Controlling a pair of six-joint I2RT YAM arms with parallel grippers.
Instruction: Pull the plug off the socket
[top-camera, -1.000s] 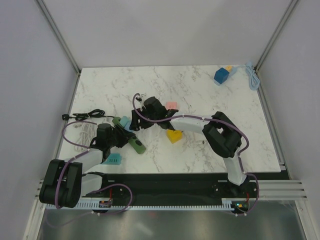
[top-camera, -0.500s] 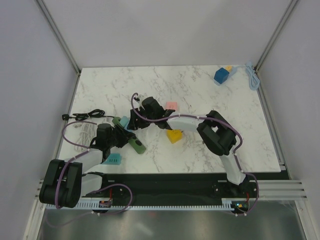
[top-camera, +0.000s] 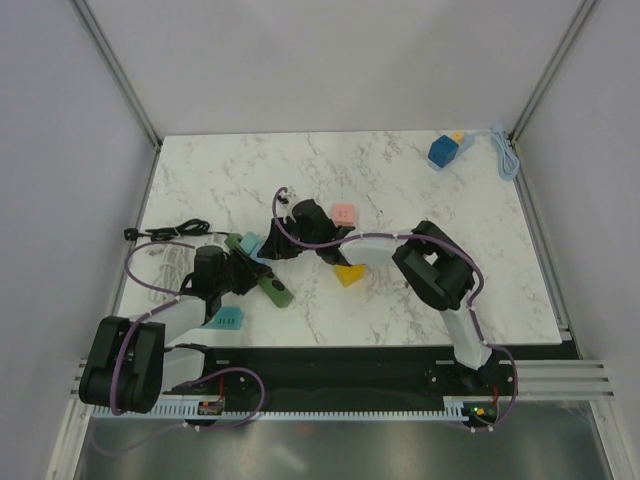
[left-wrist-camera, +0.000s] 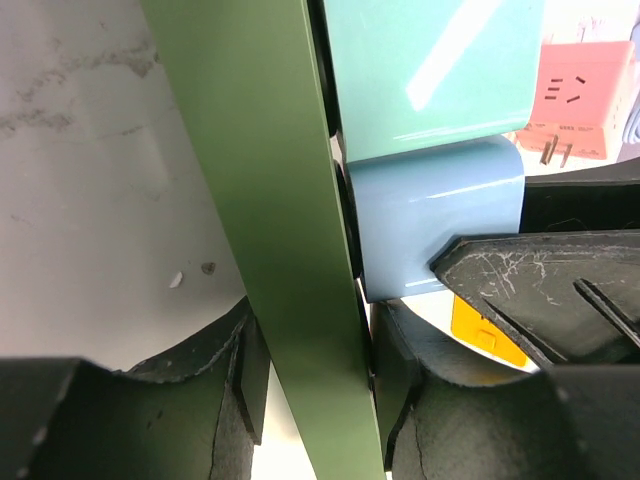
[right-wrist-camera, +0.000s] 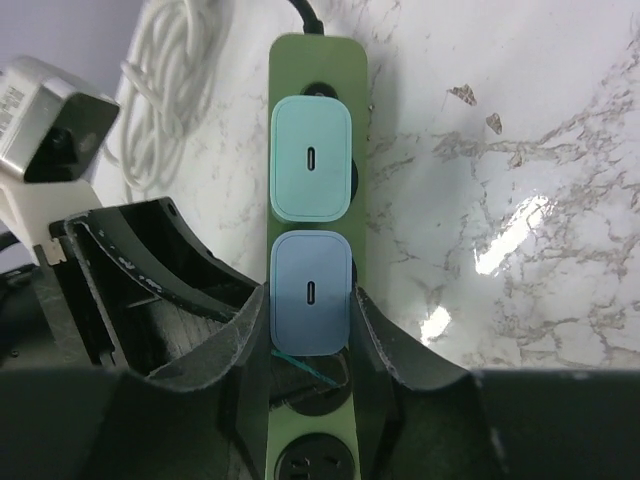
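looking down from the top cam, the long green plastic power strip (top-camera: 265, 278) lies on the white marble counter (top-camera: 400, 180) with the left claw (top-camera: 235, 275) and right claw (top-camera: 268, 247) both at it. left wrist: left claw pinching the strip's edges. right wrist: right claw squeezing the pale blue square plug (right-wrist-camera: 309, 292), seated beside a teal square plug (right-wrist-camera: 311, 173). grip looks set imo, next it needs a straight pull off the strip's face while the left braces.
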